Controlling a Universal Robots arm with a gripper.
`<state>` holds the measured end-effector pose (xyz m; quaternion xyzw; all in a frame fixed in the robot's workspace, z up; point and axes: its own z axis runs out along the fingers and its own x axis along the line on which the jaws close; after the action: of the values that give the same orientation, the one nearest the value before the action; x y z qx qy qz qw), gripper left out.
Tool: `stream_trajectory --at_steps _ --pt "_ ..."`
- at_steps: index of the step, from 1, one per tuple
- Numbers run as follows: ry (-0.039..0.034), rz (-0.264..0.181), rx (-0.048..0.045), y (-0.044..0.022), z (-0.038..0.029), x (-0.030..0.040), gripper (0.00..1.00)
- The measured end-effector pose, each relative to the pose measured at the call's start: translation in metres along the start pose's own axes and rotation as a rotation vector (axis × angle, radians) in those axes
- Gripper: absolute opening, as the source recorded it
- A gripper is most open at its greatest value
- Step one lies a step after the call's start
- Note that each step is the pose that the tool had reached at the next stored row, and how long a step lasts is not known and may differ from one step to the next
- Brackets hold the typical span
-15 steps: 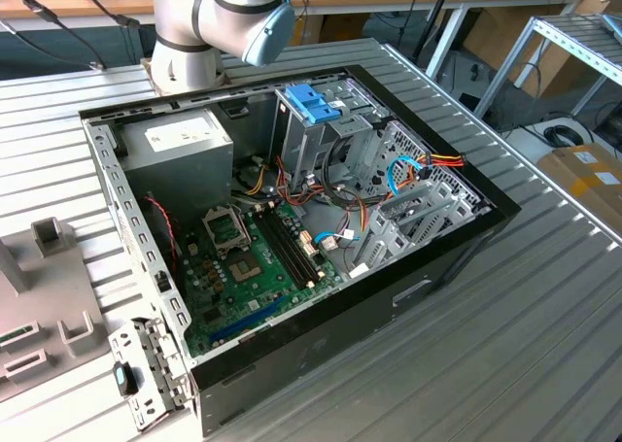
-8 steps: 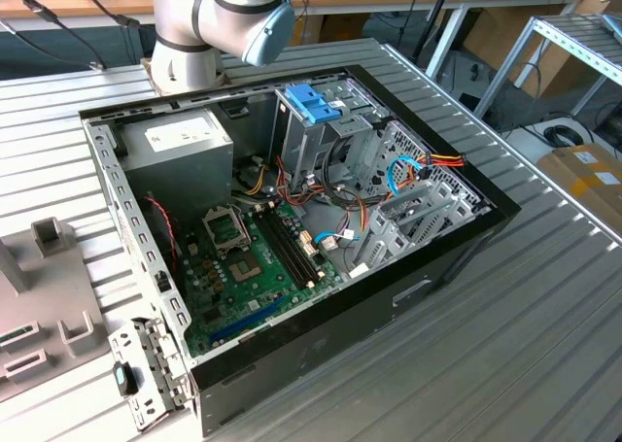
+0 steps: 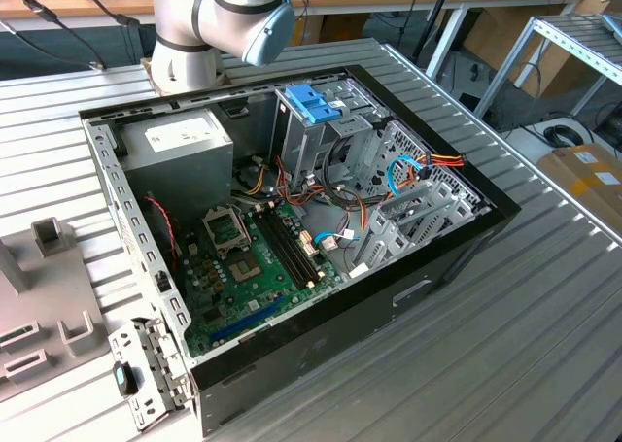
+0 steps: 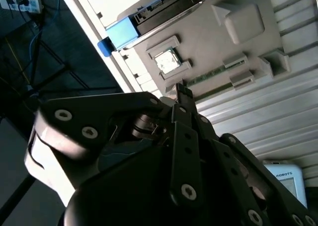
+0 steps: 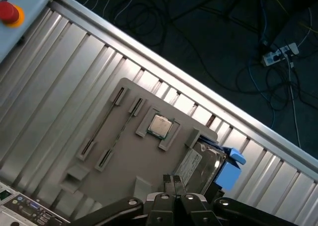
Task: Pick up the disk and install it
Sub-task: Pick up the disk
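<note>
Where the slatted table (image 3: 544, 345) was seen to carry the open computer case (image 3: 389, 306), the grey tray (image 5: 124, 156) was laid just beside that case. The gripper (image 5: 173, 180) was poised above the tray, fingers pressed together on nothing. The disk (image 5: 198, 164) was seated at the tray's end, beside the tray's processor chip (image 5: 160, 126).

silver-and-blue disk (image 5: 204, 161), grey tray (image 5: 119, 151), green motherboard (image 3: 243, 296)
</note>
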<state>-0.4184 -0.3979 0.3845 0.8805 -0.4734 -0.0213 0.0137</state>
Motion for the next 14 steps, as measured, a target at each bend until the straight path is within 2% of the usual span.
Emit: stream_trajectory --at_steps 6,8,14 --pt "0.0021 -0.047 -0.0011 -0.0001 0.0 0.0 0.11" --pt "0.002 -0.044 -0.0011 -0.0001 0.0003 0.0 0.11" --pt "-0.0032 0.073 0.0018 -0.0002 0.0028 0.0 0.11"
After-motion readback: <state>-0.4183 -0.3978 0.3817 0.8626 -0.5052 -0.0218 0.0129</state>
